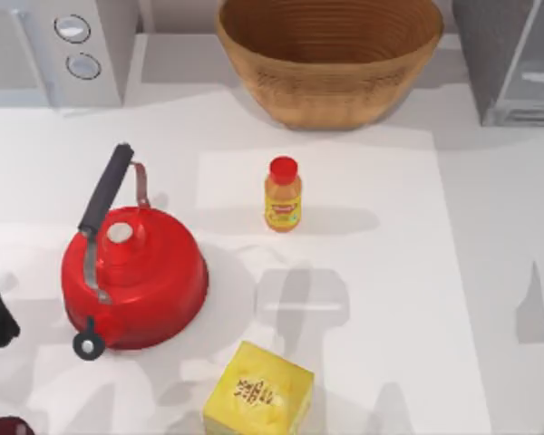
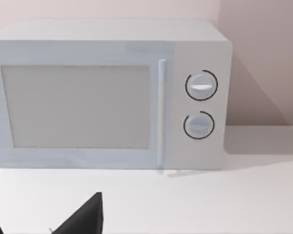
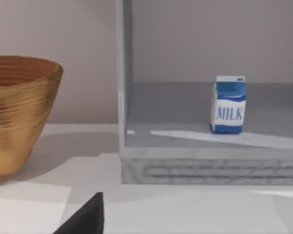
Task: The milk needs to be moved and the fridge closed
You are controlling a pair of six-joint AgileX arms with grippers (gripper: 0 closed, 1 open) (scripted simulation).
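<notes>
Yellow box (image 1: 258, 397): at the near edge of the worktop (image 1: 490, 299), just right of the kettle, cut off by the picture's lower border.
Kettle (image 1: 131, 275): red, with a dark handle, on the worktop's left half; close to the yellow box but apart from it.
Left arm: a dark part shows at the worktop's left edge beside the kettle; in the left wrist view a black fingertip (image 2: 83, 218) sits low in the picture, and it cannot be told whether the fingers are spread or closed.
Right arm: the right wrist view shows one black fingertip (image 3: 85, 217) above the worktop, facing the fridge; spread or closed cannot be told.
Bottle (image 1: 283, 194): orange with a red cap, upright near the worktop's middle, bare surface all round it.
Open room: the right half of the worktop between the bottle and the right edge is bare, up to the fridge front.
Basket (image 1: 330, 54): wide woven bowl at the far edge, centre, just left of the fridge.
Microwave (image 1: 59, 50): pale grey, two round knobs, at the far left corner; door shut.
Fridge (image 3: 210, 165): dark grey, at the far right corner, its front standing open onto the inner floor.
Milk (image 3: 228, 104): small carton, blue gabled top, white side printed "MILK" in blue; upright on the fridge floor, set back from the front lip, free space on both sides.
</notes>
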